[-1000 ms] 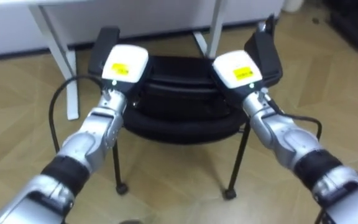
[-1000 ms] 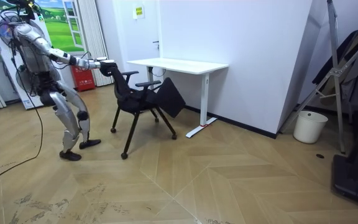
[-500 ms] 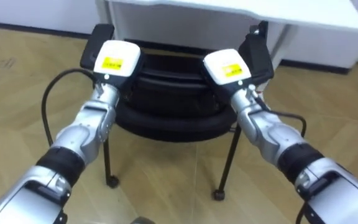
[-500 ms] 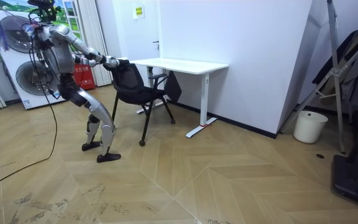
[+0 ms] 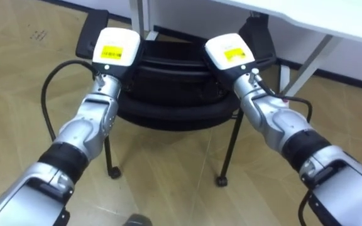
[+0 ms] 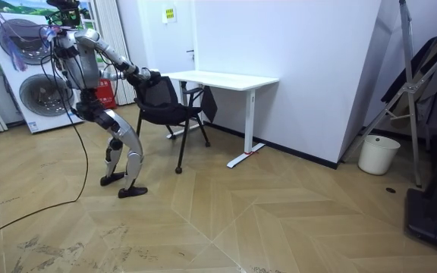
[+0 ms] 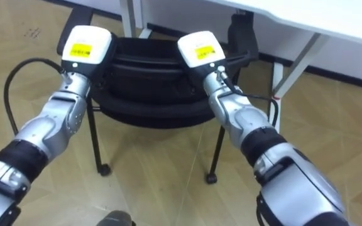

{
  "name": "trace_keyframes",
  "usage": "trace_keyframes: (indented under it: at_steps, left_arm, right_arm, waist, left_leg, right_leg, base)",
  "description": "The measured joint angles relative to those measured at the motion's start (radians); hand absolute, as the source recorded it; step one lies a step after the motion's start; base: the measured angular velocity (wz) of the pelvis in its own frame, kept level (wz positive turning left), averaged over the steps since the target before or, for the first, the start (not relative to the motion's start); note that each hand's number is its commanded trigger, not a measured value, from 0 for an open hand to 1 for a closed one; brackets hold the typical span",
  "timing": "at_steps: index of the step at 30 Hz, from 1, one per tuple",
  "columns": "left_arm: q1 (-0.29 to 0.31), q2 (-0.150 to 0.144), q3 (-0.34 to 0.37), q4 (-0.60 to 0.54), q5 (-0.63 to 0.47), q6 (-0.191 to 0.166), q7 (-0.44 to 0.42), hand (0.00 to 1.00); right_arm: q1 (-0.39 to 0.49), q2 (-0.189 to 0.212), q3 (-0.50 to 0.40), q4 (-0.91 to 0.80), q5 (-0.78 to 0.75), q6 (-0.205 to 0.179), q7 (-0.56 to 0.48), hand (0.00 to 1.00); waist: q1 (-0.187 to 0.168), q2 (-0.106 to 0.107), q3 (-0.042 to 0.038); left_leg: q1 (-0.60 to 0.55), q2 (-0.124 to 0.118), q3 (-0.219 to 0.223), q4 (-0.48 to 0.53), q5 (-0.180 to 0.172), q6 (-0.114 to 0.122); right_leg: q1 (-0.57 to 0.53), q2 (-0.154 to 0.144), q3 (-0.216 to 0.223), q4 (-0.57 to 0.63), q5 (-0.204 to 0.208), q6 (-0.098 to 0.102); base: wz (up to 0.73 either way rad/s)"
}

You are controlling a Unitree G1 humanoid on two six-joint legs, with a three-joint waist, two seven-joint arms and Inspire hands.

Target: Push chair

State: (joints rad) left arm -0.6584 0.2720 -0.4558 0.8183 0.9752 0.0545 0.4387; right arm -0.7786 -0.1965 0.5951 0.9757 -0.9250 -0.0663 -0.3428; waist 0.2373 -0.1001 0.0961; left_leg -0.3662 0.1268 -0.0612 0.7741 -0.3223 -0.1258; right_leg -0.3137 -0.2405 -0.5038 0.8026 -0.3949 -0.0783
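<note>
One black metal-legged chair [image 5: 168, 94]: the left hand [image 5: 113, 53] and right hand [image 5: 230, 55] meet its backrest, fingers hidden, grip untellable; one white desk [image 5: 332, 12] at twelve o'clock.

We see a pale wood floor [image 5: 168, 188]. Below the left robot hand [image 5: 114, 53] and the right robot hand [image 5: 231, 53], a black chair [image 5: 168, 110] stands on it. Beyond both, the white desk [image 5: 332, 14] stands there too.

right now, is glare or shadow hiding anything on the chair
Left eye view: a pale sheen on the floor under the chair; its black back swallows detail beyond the left hand and right hand. Room view: even light, no hard shadows around the desk.
</note>
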Motion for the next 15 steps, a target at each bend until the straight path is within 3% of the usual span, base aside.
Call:
trace_keyframes:
  at_steps: [2, 5, 6, 8, 10, 12, 15]
  left_arm:
    - [0.001, -0.004, -0.02, 0.008, -0.001, 0.006, 0.006, 1.0]
    - [0.003, -0.017, -0.034, 0.021, -0.012, 0.008, 0.011, 1.0]
    - [0.003, -0.018, -0.036, 0.021, -0.018, 0.011, 0.012, 1.0]
    - [0.003, -0.03, -0.039, 0.02, -0.024, 0.027, 0.012, 1.0]
    - [0.003, -0.041, -0.041, 0.02, -0.026, 0.034, 0.012, 1.0]
    - [0.012, -0.05, -0.039, 0.015, -0.027, 0.043, 0.027, 1.0]
    - [0.018, -0.058, -0.04, 0.006, -0.032, 0.049, 0.037, 1.0]
  right_arm:
    - [0.019, 0.002, -0.026, -0.001, -0.012, -0.011, 0.007, 1.0]
    - [0.038, -0.01, -0.029, -0.016, -0.013, -0.016, 0.008, 1.0]
    - [0.038, -0.011, -0.03, -0.016, -0.016, -0.017, 0.01, 1.0]
    - [0.037, -0.015, -0.043, -0.016, -0.029, -0.022, 0.016, 1.0]
    - [0.037, -0.027, -0.043, -0.019, -0.029, -0.028, 0.016, 1.0]
    - [0.039, -0.037, -0.043, -0.028, -0.038, -0.034, 0.016, 1.0]
    - [0.049, -0.054, -0.051, -0.056, -0.056, -0.035, 0.015, 1.0]
  waist:
    - [-0.036, 0.005, 0.0021]
    - [-0.065, 0.022, 0.0008]
    - [-0.07, 0.023, 0.0002]
    - [-0.086, 0.027, -0.002]
    - [-0.099, 0.032, -0.002]
    - [-0.099, 0.045, -0.0063]
    - [-0.101, 0.051, -0.0077]
  left_leg:
    - [-0.004, 0.001, -0.004, 0.022, -0.001, 0.001]
    - [0.001, 0.0, 0.012, 0.02, -0.008, 0.014]
    - [0.002, 0.002, 0.024, 0.017, -0.009, 0.018]
    - [0.004, -0.006, 0.047, -0.004, -0.009, 0.032]
    - [0.007, -0.021, 0.052, -0.03, -0.002, 0.044]
    - [0.011, -0.021, 0.065, -0.057, 0.006, 0.052]
    - [0.026, -0.034, 0.104, -0.093, 0.022, 0.072]
  right_leg:
    - [0.034, -0.002, -0.025, 0.0, -0.015, 0.013]
    - [0.049, 0.001, -0.018, -0.002, -0.019, 0.022]
    - [0.046, 0.003, -0.01, -0.002, -0.018, 0.025]
    - [0.023, 0.022, 0.05, -0.006, -0.006, 0.03]
    - [0.012, 0.02, 0.065, -0.021, 0.01, 0.036]
    - [0.011, 0.036, 0.077, -0.06, 0.046, 0.03]
    - [-0.004, 0.029, 0.11, -0.09, 0.077, 0.047]
  base:
    - [0.47]
    - [0.3]
    - [0.1]
    - [0.06]
    - [0.06]
    - [-0.16]
    - [-0.23]
